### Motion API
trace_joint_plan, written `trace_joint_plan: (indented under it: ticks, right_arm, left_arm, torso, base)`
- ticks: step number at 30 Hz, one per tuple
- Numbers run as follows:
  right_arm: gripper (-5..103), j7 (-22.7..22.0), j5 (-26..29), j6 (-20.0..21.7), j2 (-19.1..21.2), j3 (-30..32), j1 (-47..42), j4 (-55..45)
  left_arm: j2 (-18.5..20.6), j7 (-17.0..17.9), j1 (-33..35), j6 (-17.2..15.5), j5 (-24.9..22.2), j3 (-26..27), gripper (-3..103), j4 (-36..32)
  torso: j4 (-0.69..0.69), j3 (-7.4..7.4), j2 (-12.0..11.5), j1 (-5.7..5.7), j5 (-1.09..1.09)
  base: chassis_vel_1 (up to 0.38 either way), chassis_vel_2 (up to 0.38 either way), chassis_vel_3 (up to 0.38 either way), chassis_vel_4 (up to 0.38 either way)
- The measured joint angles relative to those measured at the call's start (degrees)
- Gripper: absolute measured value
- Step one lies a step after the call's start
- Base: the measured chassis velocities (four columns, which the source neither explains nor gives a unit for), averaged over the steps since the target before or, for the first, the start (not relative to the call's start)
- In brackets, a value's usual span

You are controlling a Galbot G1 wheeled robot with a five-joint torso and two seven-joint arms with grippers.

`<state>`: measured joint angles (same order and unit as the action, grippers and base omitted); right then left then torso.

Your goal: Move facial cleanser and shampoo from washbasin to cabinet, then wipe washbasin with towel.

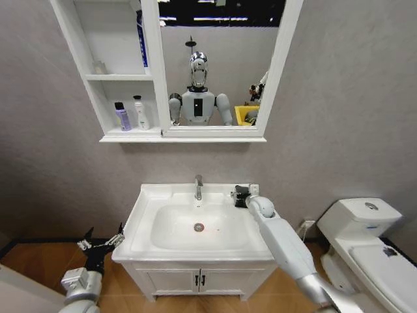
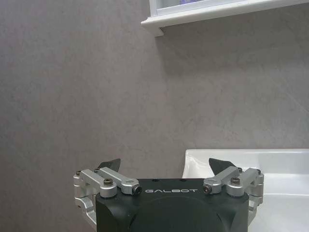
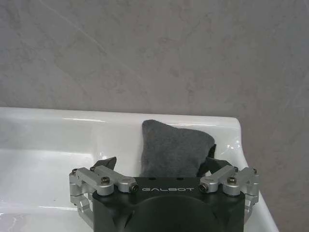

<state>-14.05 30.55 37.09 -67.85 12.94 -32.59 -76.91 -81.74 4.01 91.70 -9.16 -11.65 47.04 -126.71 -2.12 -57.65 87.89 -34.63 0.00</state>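
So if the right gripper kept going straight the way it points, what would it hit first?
Most likely the towel: it lies on the washbasin rim right ahead of the open right gripper, with the grey wall behind it.

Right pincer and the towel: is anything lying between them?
Nothing: in the right wrist view the open right pincer sits right at the towel, with only bare washbasin rim around it.
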Motion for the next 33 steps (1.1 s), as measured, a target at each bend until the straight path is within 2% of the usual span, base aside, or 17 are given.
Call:
trace_joint_plan:
  ticks: [5, 10, 13, 15, 16, 17, 18, 20, 22, 23, 25, 26, 28, 29, 31, 32, 33]
  right_arm:
    - [100, 0.2, -0.3, 0.0, 0.8, 0.5, -0.2, 0.5]
    - [100, 1.1, -0.2, -0.8, -0.2, 0.5, 0.5, 3.2]
    - [102, 1.4, -0.2, -0.9, -0.4, 0.5, 0.6, 4.1]
    - [100, 1.6, -0.2, -0.9, -0.4, 0.5, 0.6, 4.3]
    - [91, 1.7, -0.2, -1.0, -0.3, 0.7, 0.6, 4.4]
    - [91, 1.7, -0.2, -1.0, -0.3, 0.7, 0.6, 4.4]
    - [85, 2.0, -0.3, -1.0, -0.2, 0.8, 0.5, 4.6]
    - [85, 2.3, -0.5, -1.1, 0.0, 0.9, 0.5, 4.8]
    - [70, 2.6, -0.6, -1.4, 0.1, 1.2, 0.5, 5.4]
    - [70, 2.6, -0.6, -1.4, 0.1, 1.2, 0.5, 5.4]
    - [58, 2.9, -0.8, -1.6, 0.2, 1.3, 0.5, 5.5]
    - [58, 2.9, -0.8, -1.6, 0.2, 1.3, 0.5, 5.5]
    - [47, 3.1, -0.8, -1.8, 0.2, 1.3, 0.4, 5.4]
    - [47, 3.1, -0.8, -1.8, 0.2, 1.3, 0.4, 5.4]
    - [37, 3.1, -0.8, -1.9, 0.1, 1.3, 0.4, 5.4]
    - [37, 3.1, -0.8, -1.9, 0.1, 1.3, 0.4, 5.4]
    - [32, 3.1, -0.8, -1.9, 0.1, 1.3, 0.4, 5.3]
  left_arm:
    - [0.0, 0.0, 0.0, 0.0, 0.0, 0.0, 100, 0.0]
    - [0.0, 0.0, 0.0, 0.0, 0.0, 0.0, 100, 0.0]
    - [0.0, 0.0, 0.0, 0.0, 0.0, 0.0, 100, 0.0]
    - [0.0, 0.0, 0.0, 0.0, 0.0, 0.0, 100, 0.0]
    - [0.0, 0.0, 0.0, 0.0, 0.0, 0.0, 100, 0.0]
    - [0.0, 0.0, 0.0, 0.0, 0.0, 0.0, 100, 0.0]
    - [0.0, 0.0, 0.0, 0.0, 0.0, 0.0, 100, 0.0]
    - [0.0, 0.0, 0.0, 0.0, 0.0, 0.0, 100, 0.0]
    - [0.0, 0.0, 0.0, 0.0, 0.0, 0.0, 100, 0.0]
    - [0.0, 0.0, 0.0, 0.0, 0.0, 0.0, 100, 0.0]
    - [0.0, 0.0, 0.0, 0.0, 0.0, 0.0, 100, 0.0]
    - [0.0, 0.0, 0.0, 0.0, 0.0, 0.0, 100, 0.0]
    - [0.0, 0.0, 0.0, 0.0, 0.0, 0.0, 100, 0.0]
    - [0.0, 0.0, 0.0, 0.0, 0.0, 0.0, 100, 0.0]
    - [0.0, 0.0, 0.0, 0.0, 0.0, 0.0, 100, 0.0]
    - [0.0, 0.0, 0.0, 0.0, 0.0, 0.0, 100, 0.0]
    - [0.0, 0.0, 0.0, 0.0, 0.0, 0.0, 100, 0.0]
  torso:
    - [0.01, 0.00, 0.0, 0.01, 0.00]
    - [-0.03, 0.00, 0.0, 0.01, 0.01]
    - [-0.03, 0.00, 0.0, 0.00, 0.00]
    - [-0.02, 0.00, 0.0, 0.01, 0.00]
    - [-0.01, 0.00, 0.0, 0.00, 0.01]
    - [-0.01, 0.00, 0.0, 0.00, 0.01]
    - [-0.01, 0.00, 0.0, 0.01, 0.01]
    - [-0.01, 0.00, 0.0, 0.01, 0.01]
    - [-0.01, 0.00, 0.0, 0.01, 0.01]
    - [-0.01, 0.00, 0.0, 0.01, 0.01]
    - [-0.02, 0.00, 0.0, 0.00, 0.00]
    - [-0.02, 0.00, 0.0, 0.00, 0.00]
    - [-0.01, 0.00, 0.0, 0.01, 0.00]
    - [-0.01, 0.00, 0.0, 0.01, 0.00]
    - [-0.01, 0.00, 0.0, 0.01, 0.00]
    - [-0.01, 0.00, 0.0, 0.01, 0.00]
    - [-0.01, 0.00, 0.0, 0.00, 0.00]
  base:
    - [0.000, 0.000, 0.000, 0.000]
    - [0.000, 0.000, 0.000, 0.000]
    - [0.000, 0.000, 0.000, 0.000]
    - [0.000, 0.000, 0.000, 0.000]
    - [0.000, 0.000, 0.000, 0.000]
    - [0.000, 0.000, 0.000, 0.000]
    - [0.000, 0.000, 0.000, 0.000]
    - [0.000, 0.000, 0.000, 0.000]
    - [0.000, 0.000, 0.000, 0.000]
    - [0.000, 0.000, 0.000, 0.000]
    - [0.000, 0.000, 0.000, 0.000]
    - [0.000, 0.000, 0.000, 0.000]
    - [0.000, 0.000, 0.000, 0.000]
    - [0.000, 0.000, 0.000, 0.000]
    - [0.000, 0.000, 0.000, 0.000]
    - [0.000, 0.000, 0.000, 0.000]
    - [0.000, 0.000, 0.000, 0.000]
